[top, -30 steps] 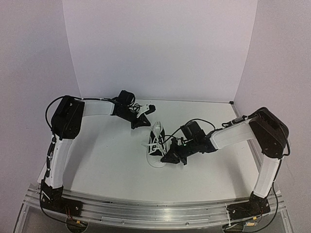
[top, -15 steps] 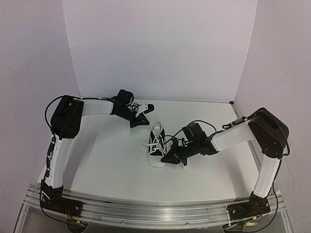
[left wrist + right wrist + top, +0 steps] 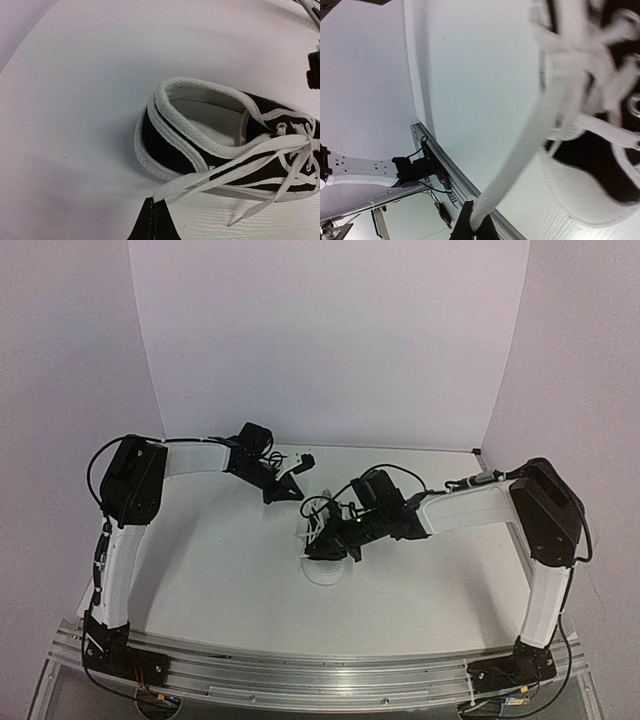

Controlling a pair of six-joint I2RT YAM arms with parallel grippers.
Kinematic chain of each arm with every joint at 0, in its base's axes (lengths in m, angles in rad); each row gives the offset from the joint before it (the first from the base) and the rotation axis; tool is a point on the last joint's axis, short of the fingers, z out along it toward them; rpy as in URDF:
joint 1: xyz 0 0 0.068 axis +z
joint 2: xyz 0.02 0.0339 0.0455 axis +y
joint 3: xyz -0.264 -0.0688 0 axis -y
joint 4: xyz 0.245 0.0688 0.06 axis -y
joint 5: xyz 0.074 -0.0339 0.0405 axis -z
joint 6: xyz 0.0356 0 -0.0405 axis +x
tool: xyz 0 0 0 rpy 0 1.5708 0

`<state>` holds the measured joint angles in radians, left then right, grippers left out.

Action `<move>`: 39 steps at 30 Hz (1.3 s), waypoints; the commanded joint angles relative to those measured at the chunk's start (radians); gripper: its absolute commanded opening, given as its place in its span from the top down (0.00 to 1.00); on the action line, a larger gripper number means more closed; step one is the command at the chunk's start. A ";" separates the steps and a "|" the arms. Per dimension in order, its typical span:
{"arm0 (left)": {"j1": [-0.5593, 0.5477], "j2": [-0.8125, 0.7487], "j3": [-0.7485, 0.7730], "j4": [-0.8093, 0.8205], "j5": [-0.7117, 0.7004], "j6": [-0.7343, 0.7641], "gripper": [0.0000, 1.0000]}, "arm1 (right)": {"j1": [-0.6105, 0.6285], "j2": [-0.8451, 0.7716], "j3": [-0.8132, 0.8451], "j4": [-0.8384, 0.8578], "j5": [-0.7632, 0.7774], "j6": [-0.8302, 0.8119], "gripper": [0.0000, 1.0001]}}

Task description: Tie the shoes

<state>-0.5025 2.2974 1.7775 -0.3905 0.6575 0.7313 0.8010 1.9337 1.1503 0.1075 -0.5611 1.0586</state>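
Swinging leftward since a second ago, the right gripper (image 3: 322,545) now hangs over the sneaker (image 3: 165,145) at mid-table (image 3: 220,560), clenched on one lace (image 3: 520,165), while the left gripper (image 3: 154,212), a little farther back, pinches the other lace (image 3: 200,181), so the laces seem to be crossing.

Sneaker (image 3: 159,142) with black canvas upper, white herringbone-woven collar binding, white lining and white finely ribbed sole edge; plain white flat laces (image 3: 235,162); plain white counter (image 3: 75,100); robot arms (image 3: 118,565) white with black joints; pale lilac-white backdrop (image 3: 330,340).
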 commanded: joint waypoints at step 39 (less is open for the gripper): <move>0.051 -0.267 -0.120 -0.157 0.107 0.143 0.32 | -0.033 -0.077 0.207 -0.422 0.340 -0.256 0.63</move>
<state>-0.4773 2.1602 1.6729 -0.5426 0.7155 0.7897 0.7654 1.8018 1.3334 -0.2833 -0.2568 0.7728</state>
